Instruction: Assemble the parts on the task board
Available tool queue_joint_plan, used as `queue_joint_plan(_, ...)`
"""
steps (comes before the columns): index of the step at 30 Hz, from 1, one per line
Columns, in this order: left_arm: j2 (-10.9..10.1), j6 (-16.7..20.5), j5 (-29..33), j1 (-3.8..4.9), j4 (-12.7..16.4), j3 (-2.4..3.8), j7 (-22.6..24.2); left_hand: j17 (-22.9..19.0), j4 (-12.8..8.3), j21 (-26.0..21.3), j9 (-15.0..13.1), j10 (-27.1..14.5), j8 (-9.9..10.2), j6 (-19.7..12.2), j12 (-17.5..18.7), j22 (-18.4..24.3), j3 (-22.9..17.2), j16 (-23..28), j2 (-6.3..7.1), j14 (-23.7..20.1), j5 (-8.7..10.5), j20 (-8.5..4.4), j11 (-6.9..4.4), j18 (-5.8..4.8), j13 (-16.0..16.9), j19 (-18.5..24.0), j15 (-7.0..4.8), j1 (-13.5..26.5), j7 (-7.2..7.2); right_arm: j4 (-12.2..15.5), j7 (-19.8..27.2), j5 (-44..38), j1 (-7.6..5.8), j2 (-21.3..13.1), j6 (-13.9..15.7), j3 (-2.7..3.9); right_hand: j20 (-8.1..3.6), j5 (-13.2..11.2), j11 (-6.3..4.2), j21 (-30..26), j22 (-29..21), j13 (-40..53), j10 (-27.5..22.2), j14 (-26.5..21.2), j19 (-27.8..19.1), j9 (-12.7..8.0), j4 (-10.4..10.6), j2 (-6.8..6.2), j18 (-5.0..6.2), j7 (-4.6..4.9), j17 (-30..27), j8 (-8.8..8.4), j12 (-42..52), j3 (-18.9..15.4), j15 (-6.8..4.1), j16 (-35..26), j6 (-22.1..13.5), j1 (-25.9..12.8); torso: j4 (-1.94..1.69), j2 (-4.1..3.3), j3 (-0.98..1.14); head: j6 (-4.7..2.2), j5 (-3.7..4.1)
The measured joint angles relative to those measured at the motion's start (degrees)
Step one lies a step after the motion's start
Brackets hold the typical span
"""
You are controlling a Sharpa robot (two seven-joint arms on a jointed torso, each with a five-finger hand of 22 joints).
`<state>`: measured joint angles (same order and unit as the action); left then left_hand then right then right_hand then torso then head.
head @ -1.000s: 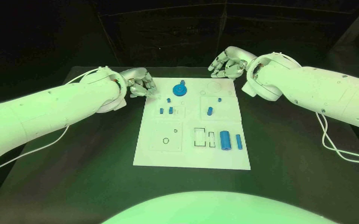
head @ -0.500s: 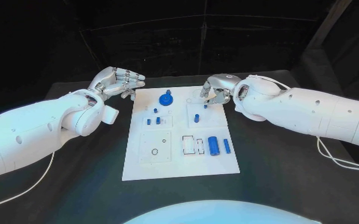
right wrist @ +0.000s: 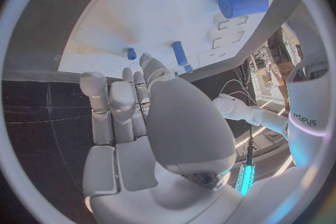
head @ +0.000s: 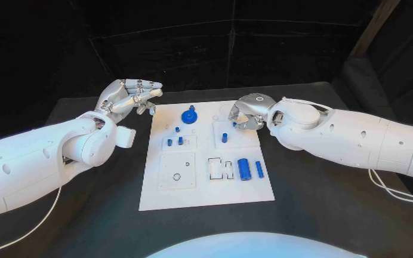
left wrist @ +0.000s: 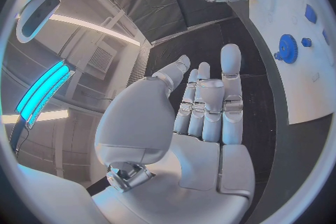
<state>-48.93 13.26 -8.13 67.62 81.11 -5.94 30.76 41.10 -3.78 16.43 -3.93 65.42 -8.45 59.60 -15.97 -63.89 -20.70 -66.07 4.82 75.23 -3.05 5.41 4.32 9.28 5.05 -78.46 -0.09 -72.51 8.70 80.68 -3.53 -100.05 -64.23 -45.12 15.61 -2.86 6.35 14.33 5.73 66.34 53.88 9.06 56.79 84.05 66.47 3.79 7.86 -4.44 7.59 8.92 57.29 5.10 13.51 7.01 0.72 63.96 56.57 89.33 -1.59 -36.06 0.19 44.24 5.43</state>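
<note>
Since the frame half a second earlier, the right hand [head: 247, 112] had lowered toward the far right part of the task board [head: 196, 189], while the left hand [head: 129, 98] had stayed raised beyond the board's far left corner with little change.

The right hand's fingers [right wrist: 112, 109] were extended side by side and lightly curled, and nothing showed between them; whether the fingertips touched the board could not be told. The left hand's fingers [left wrist: 210, 101] were partly bent, with a gap beside the index finger, palm bare, holding nothing, well clear of the board.

The parts lay on the board, all loose of either hand. A blue gear [head: 189, 115] stood near the far edge at the middle. A short blue peg [head: 224, 138] lay just beside the right hand. Small blue pins [head: 175, 140] sat in the left middle section. A thick blue cylinder [head: 244, 168] and a thin blue rod [head: 259, 169] lay side by side at the right, next to outlined recesses.

Judged from this layout, the step in hand was the approach to a first pick; assembly appeared barely begun. The next move would call for the right hand to close its fingertips on the short peg, and to lift it without disturbing neighbouring parts.
</note>
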Motion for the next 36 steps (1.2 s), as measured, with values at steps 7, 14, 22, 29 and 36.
queue_joint_plan(7,-0.1,-0.4,0.9,-0.24,0.4,0.0,0.7,-0.2,0.0,0.0,0.0,-0.2,0.0,0.0,0.0,0.1,0.0,0.0,0.0,0.0,0.0,0.0,0.21,0.0,0.0,0.0,0.0,0.0,0.0,-0.4,0.1,-4.7,1.04,0.4,0.8,0.04,0.0,-0.5,-0.22,0.3,0.4,-3.1,0.2,0.0,0.0,0.0,-0.6,-0.83,0.0,-0.11,-0.5,-0.67,-1.1,3.1,0.0,-0.6,0.5,-0.2,0.0,-0.06,0.01,0.05,-0.01)
queue_joint_plan(14,-0.2,-0.6,1.3,-0.32,0.3,-0.01,0.8,-0.3,0.0,-0.2,0.0,-0.2,0.0,0.0,0.0,0.3,0.3,0.2,0.0,0.0,0.0,0.0,0.2,0.0,0.0,0.0,0.0,0.0,0.0,-1.5,0.5,-6.6,1.23,0.9,1.4,0.07,-0.12,-1.2,0.01,1.4,1.6,-5.2,1.3,0.0,0.9,0.1,-0.9,-0.83,0.0,0.01,0.0,-0.83,-2.0,6.7,0.0,-0.2,1.5,-0.2,-0.02,-0.09,0.01,0.28,0.06)
queue_joint_plan(22,-0.2,-0.7,1.5,-0.36,0.3,-0.02,0.7,-0.4,0.0,-0.5,0.0,-0.4,0.0,-0.2,0.0,0.5,0.3,0.2,-0.23,-0.2,0.0,0.0,0.41,-0.01,0.0,0.0,0.21,-0.2,0.21,-2.5,0.8,-6.8,1.48,1.2,1.4,-0.05,0.0,-2.7,0.34,2.0,2.5,-5.7,2.0,0.0,1.0,0.1,-1.4,-1.41,0.0,0.21,0.4,-1.13,-3.7,12.7,-0.01,0.2,1.7,-0.8,-0.03,-0.09,0.0,0.46,0.07)
queue_joint_plan(29,-0.1,-0.9,1.6,-0.38,0.0,-0.02,0.5,-0.5,0.0,-0.5,0.0,-0.4,0.0,-0.4,0.0,0.5,0.3,0.2,-0.23,-0.2,0.0,0.0,0.41,-0.01,0.0,0.0,0.21,-0.2,0.41,-3.1,1.1,-6.6,1.48,1.5,1.8,-0.01,0.0,-2.9,0.22,2.6,3.1,-5.6,2.7,0.0,1.0,0.1,-2.3,-2.97,0.0,0.48,0.5,-1.12,-4.7,17.4,-0.01,0.5,1.9,-2.4,-0.05,-0.09,-0.03,0.55,0.12)
queue_joint_plan(36,-0.1,-1.1,1.6,-0.41,-0.2,-0.02,0.2,-0.5,0.0,-0.5,0.0,-0.6,0.0,-0.4,0.0,0.6,0.3,0.2,-0.23,-0.2,0.0,0.0,0.61,-0.01,0.0,0.0,0.21,-0.2,0.41,-3.5,1.4,-5.7,1.47,1.9,1.8,-0.01,0.24,-2.9,0.43,4.4,5.3,-5.6,4.2,0.0,2.5,0.2,-3.1,-3.08,-0.01,0.6,2.2,-1.12,-4.7,19.7,-0.01,2.3,2.9,-3.3,-0.05,-0.09,-0.04,0.72,0.13)
